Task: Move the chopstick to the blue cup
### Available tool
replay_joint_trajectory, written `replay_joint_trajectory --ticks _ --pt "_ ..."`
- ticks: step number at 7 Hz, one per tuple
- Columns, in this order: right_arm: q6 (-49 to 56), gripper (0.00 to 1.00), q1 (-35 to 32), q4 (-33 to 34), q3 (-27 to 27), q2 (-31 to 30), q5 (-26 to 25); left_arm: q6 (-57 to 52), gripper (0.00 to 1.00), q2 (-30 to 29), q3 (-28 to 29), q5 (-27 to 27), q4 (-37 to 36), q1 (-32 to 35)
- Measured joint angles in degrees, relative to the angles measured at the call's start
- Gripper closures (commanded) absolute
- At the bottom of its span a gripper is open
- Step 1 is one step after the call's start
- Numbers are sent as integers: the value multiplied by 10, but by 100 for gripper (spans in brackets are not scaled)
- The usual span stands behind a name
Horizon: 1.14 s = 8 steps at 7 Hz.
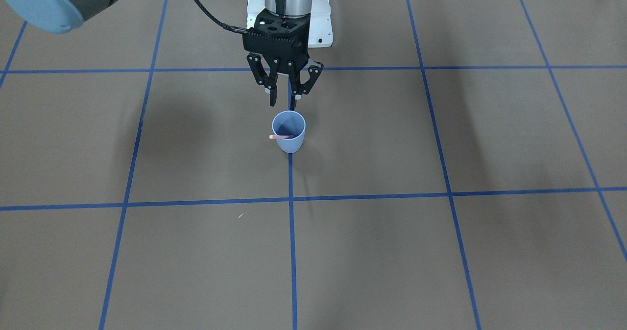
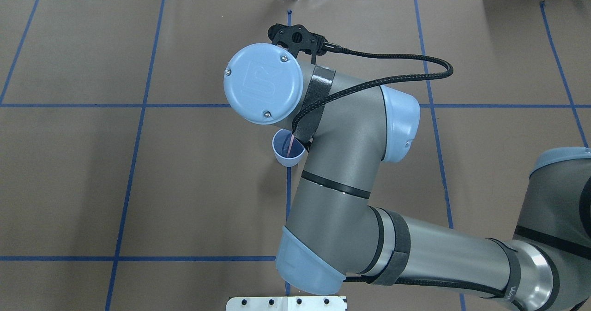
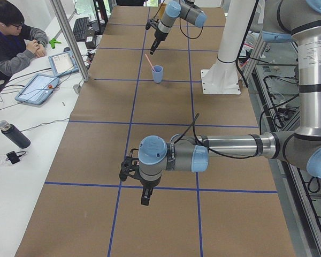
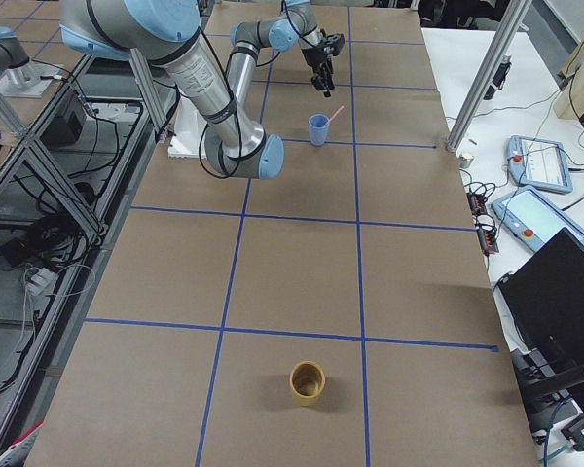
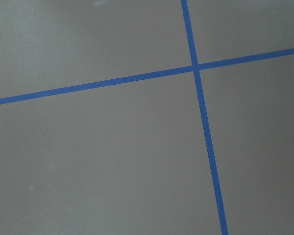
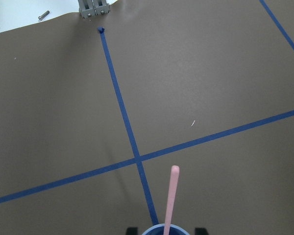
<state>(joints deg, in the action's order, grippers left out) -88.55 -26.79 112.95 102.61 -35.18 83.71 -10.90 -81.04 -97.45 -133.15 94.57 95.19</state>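
The blue cup (image 1: 289, 133) stands upright on a blue tape line near the table's middle. One pale pink chopstick (image 1: 281, 136) leans inside it, its top over the rim. Both also show in the right wrist view, cup rim (image 6: 165, 229) and chopstick (image 6: 170, 196), and in the overhead view, cup (image 2: 287, 156). My right gripper (image 1: 284, 98) hangs just above the cup, on the robot's side of it, open and empty. My left gripper (image 3: 144, 193) hangs over the table far from the cup. I cannot tell whether it is open or shut.
A yellow-brown cup (image 4: 308, 381) stands far along the table toward the robot's right end. The white base plate (image 1: 321, 21) lies behind the right gripper. An operator (image 3: 13, 37) and tablets (image 3: 38, 85) are at a side desk.
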Motion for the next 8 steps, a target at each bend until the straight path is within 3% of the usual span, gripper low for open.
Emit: replay_joint_trajectory --ticks 2,5,8 --pt "9 0 -28 1 1 15 36 0 2 0 1 0 0 0" --pt "162 0 -163 -4 5 -11 180 -1 2 3 -2 0 -3 0" --pt "407 0 -323 -121 5 -185 354 12 2 1 -4 0 -20 -2"
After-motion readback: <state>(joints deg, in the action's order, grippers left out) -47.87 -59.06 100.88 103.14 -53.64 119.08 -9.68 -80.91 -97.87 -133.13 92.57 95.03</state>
